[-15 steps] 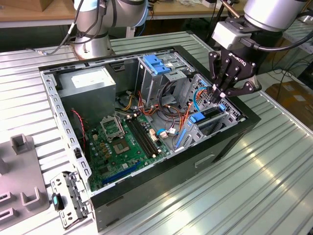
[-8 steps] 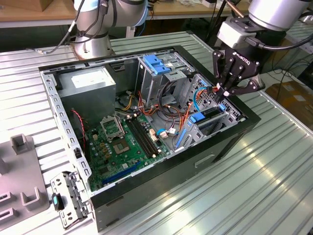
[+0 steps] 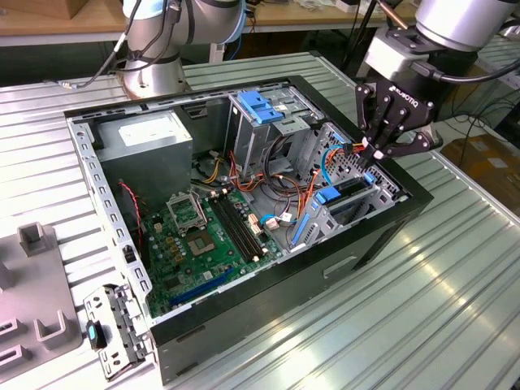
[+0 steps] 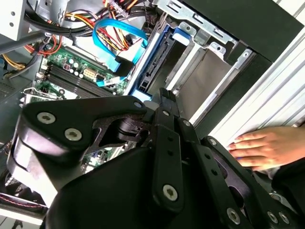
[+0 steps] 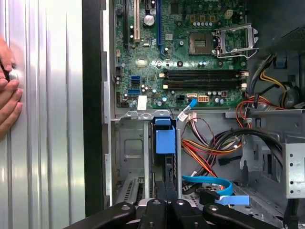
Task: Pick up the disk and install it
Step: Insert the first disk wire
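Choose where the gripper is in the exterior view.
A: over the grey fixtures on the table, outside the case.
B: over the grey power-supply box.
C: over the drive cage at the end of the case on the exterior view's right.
C: the gripper hangs just above the drive cage, at the end of the open case on the exterior view's right.

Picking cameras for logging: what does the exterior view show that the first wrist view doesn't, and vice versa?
Exterior view adds: a second arm's base, grey fixture blocks on the exterior view's left. First wrist view adds: a person's hand resting on the ribbed table beside the case. Both: the open case, motherboard, the disk standing in its bay, the tool over that bay.
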